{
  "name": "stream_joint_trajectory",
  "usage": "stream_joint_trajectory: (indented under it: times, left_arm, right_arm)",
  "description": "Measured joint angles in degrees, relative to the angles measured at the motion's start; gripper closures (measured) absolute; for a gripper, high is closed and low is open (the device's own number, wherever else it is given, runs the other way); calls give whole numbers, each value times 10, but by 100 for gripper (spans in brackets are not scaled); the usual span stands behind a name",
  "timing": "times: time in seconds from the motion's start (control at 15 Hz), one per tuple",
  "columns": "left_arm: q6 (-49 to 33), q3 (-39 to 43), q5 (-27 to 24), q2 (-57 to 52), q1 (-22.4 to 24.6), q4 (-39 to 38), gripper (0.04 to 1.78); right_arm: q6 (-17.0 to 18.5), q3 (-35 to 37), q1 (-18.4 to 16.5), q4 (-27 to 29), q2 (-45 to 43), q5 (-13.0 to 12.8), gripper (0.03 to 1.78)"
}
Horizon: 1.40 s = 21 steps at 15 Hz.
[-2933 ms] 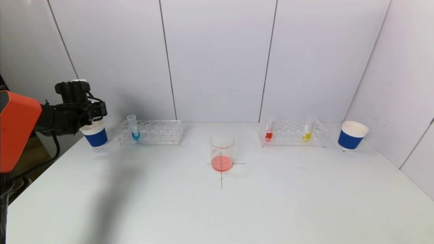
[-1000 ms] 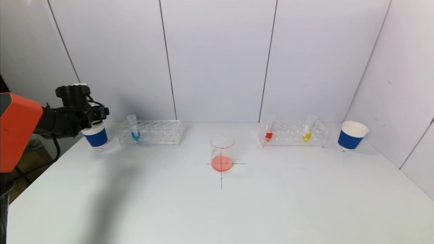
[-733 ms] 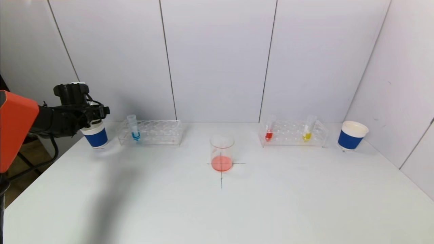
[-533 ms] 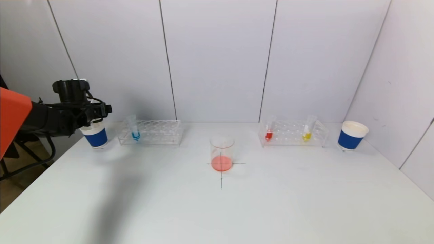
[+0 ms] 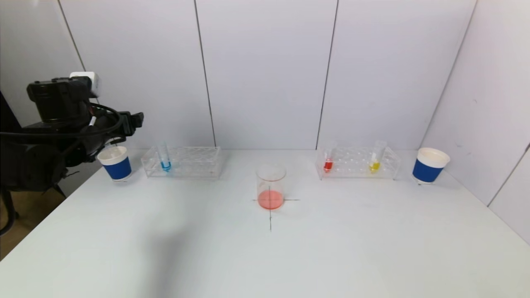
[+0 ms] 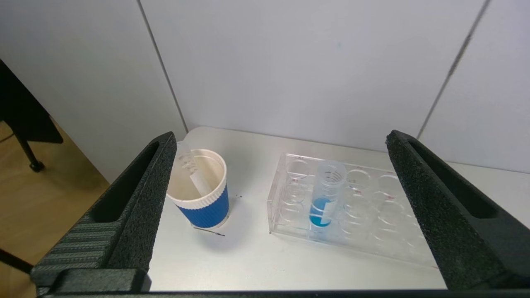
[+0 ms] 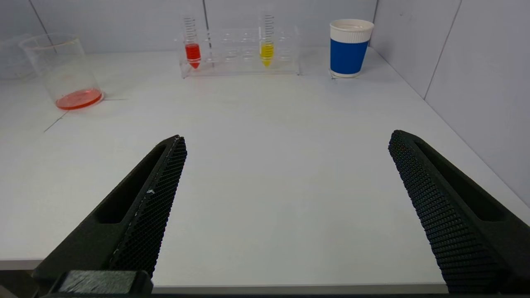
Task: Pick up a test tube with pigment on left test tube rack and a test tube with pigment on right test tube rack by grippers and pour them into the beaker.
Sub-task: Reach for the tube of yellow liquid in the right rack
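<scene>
The left test tube rack (image 5: 182, 162) holds one tube with blue pigment (image 5: 165, 160) (image 6: 327, 196). My left gripper (image 5: 131, 121) (image 6: 281, 134) hangs open and empty above the table's far left corner, above and to the near side of the blue paper cup (image 5: 115, 162). An empty tube (image 6: 191, 171) leans inside that cup (image 6: 205, 198). The beaker (image 5: 271, 186) (image 7: 66, 72) with reddish liquid stands mid-table. The right rack (image 5: 358, 162) (image 7: 240, 51) holds a red tube (image 5: 328, 162) (image 7: 192, 49) and a yellow tube (image 5: 375, 161) (image 7: 267, 47). My right gripper (image 7: 286, 136) is open at the table's near edge, outside the head view.
A second blue paper cup (image 5: 430, 165) (image 7: 349, 47) stands to the right of the right rack, near the side wall. Wall panels close the back and the right. A black cross is drawn on the table (image 5: 290, 248) under the beaker.
My left arm has lifted and drawn back from over the left blue cup, so the cup now shows whole. The gripper has opened, leaving the empty tube in the cup. Nothing else moved.
</scene>
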Motion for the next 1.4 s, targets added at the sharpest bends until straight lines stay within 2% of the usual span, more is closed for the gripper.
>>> stream_joint_trajectory:
  times: [0.53,0.67,0.93,1.2,1.4]
  left_arm:
    - [65,256,-38,-283,-8,-9,6]
    - [109,303,-48,-344,-9,-8,6]
    - [153,411,-42,-463,-8,0,6]
    - [156,476,-39,-618,-8,88,6]
    - [158,482,-39,-758,-8,232,6]
  right_arm:
    - [0,0,0,0,0,0,4]
    - [0,0,0,0,0,0,4]
    - [0,0,0,0,0,0,4]
    - [0,0,0,0,0,0,4]
    - [0,0,0,0,0,0,4]
